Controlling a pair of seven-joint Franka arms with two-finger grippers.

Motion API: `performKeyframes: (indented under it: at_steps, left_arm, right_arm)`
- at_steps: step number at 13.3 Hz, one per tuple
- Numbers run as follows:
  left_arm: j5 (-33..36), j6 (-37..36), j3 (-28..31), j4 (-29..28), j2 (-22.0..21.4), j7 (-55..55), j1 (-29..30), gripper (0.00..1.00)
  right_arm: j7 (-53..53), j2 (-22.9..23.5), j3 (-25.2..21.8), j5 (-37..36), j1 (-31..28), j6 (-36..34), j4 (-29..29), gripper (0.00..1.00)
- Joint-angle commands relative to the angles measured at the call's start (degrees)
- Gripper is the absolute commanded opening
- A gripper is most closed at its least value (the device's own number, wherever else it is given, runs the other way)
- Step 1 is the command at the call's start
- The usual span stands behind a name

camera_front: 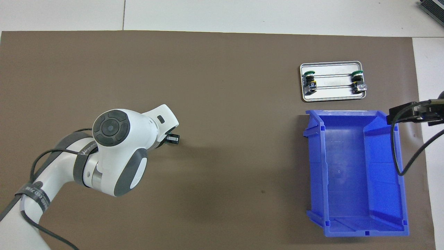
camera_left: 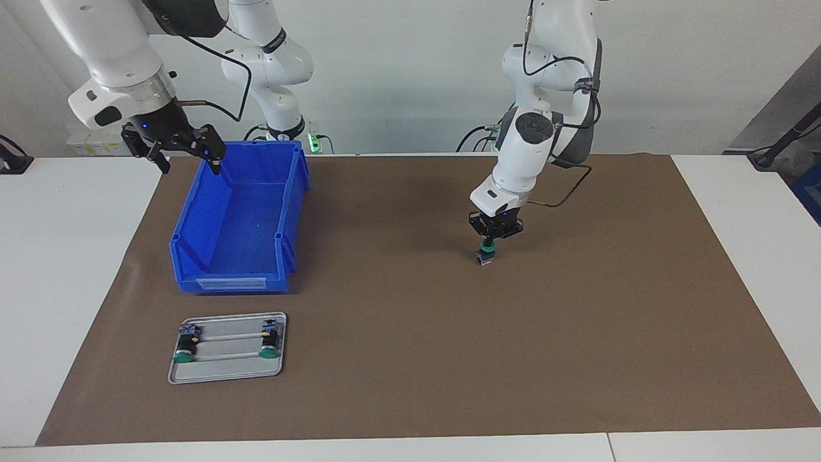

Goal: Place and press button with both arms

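Note:
One button (camera_left: 485,254) stands upright on the brown mat (camera_left: 410,359), green cap on top, about midway along the table. My left gripper (camera_left: 489,242) points straight down onto it, shut, with its fingertips resting on the green cap. In the overhead view the left arm's wrist (camera_front: 118,146) hides this button. My right gripper (camera_left: 186,154) hangs open over the corner of the blue bin (camera_left: 231,277) farthest from the robots, holding nothing; it also shows as the right gripper (camera_front: 411,113) at the overhead view's edge.
The empty blue bin (camera_front: 314,166) sits toward the right arm's end. Farther from the robots than the bin lies a metal tray (camera_left: 231,377) (camera_front: 333,91) with two more buttons (camera_left: 186,346) (camera_left: 269,342) on their sides.

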Motion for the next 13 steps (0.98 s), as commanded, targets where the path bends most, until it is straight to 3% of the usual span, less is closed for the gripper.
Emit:
performKeyframes:
  at_steps: [1,3,8,13]
  left_arm:
    - [1.09,4.18,0.67,-3.63,0.94,-0.95,-0.97,0.00]
    - [1.17,0.16,0.76,0.55,2.07,-0.68,-0.27,0.00]
    - [1.70,-24.27,1.29,23.15,6.03,1.41,5.07,0.00]
    - [1.79,-36.67,1.46,28.27,5.07,18.19,17.91,0.00]
  right_arm:
    - [0.74,-1.49,1.34,0.24,-0.93,2.54,-1.93,1.00]
    - [1.09,-1.49,1.34,2.25,-0.93,3.51,-1.93,1.00]
    - [0.83,-1.41,1.34,2.88,-1.63,2.81,-1.84,1.00]
    - [0.91,-1.49,1.34,2.88,-1.54,2.90,-1.84,1.00]
